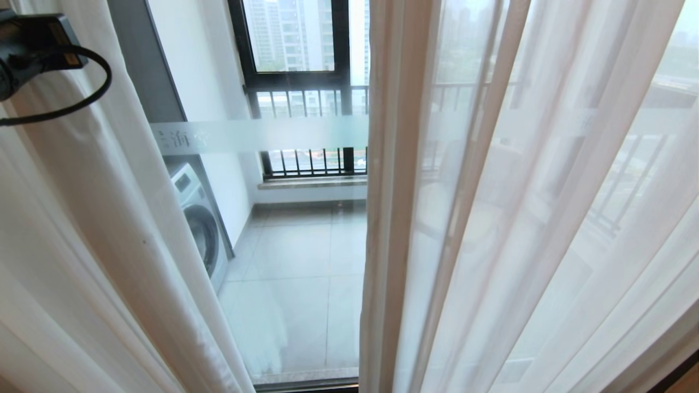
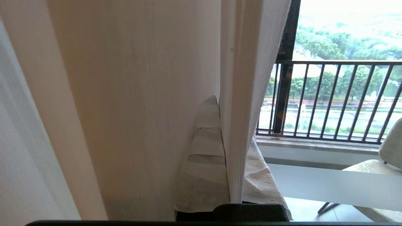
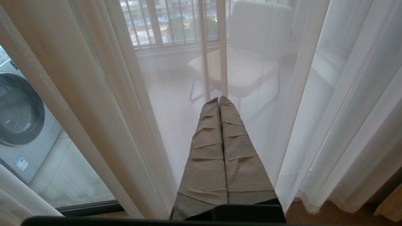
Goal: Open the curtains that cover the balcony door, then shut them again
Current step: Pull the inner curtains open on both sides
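Writing: the frosted stripe (image 1: pixel 262 134) across the balcony door (image 1: pixel 295 262) bears small characters at its 9 o'clock end, too faint to read; a sticker (image 3: pixel 21 163) on the washing machine (image 3: pixel 22 125) is too small to read.
Left gripper (image 2: pixel 221 103): jaws closed on a fold of the sheer curtain (image 2: pixel 241 94), which runs between the two cloth-wrapped fingers (image 2: pixel 204 157); the far finger is mostly hidden behind the fold.
Left arm: only a black piece with a looped cable (image 1: pixel 65 82) shows at 10 o'clock in the head view, against the sheer.
Right gripper (image 3: pixel 219 99): wrapped fingers pressed together, nothing between them, tips just short of the sheer panel (image 3: pixel 251 94) in front.
Curtains: white sheers hang at 9 o'clock (image 1: pixel 82 245) and from 12 to 3 o'clock (image 1: pixel 519 191) in the head view, parted to leave a gap of bare glass between them.
Balcony door: at centre, seen through the gap; its lower frame is cut off at 6 o'clock.
Partly hidden: a pale chair (image 3: pixel 248 62) and the barred railing (image 1: pixel 306 158) blur behind the fabric; the washing machine is half covered by the sheer at 9 o'clock.
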